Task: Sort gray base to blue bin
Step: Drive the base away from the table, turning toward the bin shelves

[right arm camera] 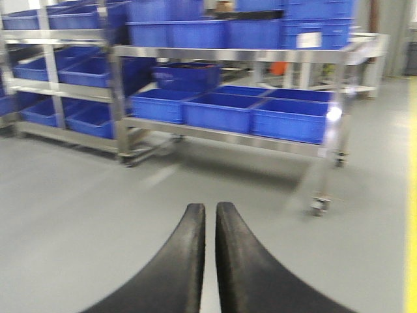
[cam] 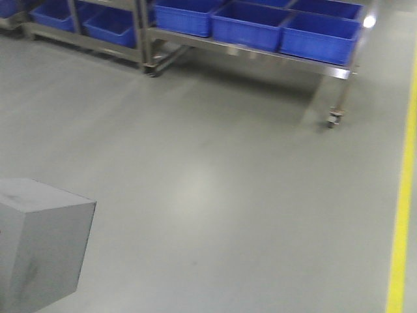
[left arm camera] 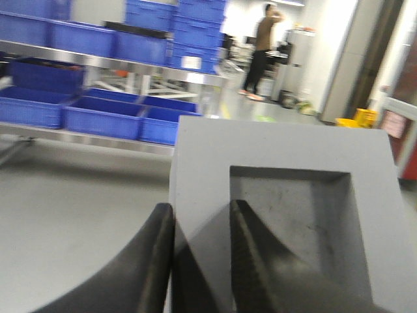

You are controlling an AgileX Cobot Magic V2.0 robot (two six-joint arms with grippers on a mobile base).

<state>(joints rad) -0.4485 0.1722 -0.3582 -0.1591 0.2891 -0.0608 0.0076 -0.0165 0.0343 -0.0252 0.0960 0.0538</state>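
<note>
Open floor to racked blue bin, yellow line right | left gripper clamps gray base | right gripper closed

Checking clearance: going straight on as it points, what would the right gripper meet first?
Likely a blue bin on the rack, low shelf; only floor lies before it, though depth is unclear.

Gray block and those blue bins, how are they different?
The gray base is plain gray; the blue bin is bright blue. The gray base is a block with a square recess in one face; the blue bin is an open-topped crate. The gray base is pinched by the left gripper, while the blue bin sits on a metal rack across the floor. Both are boxy with straight sides.
</note>
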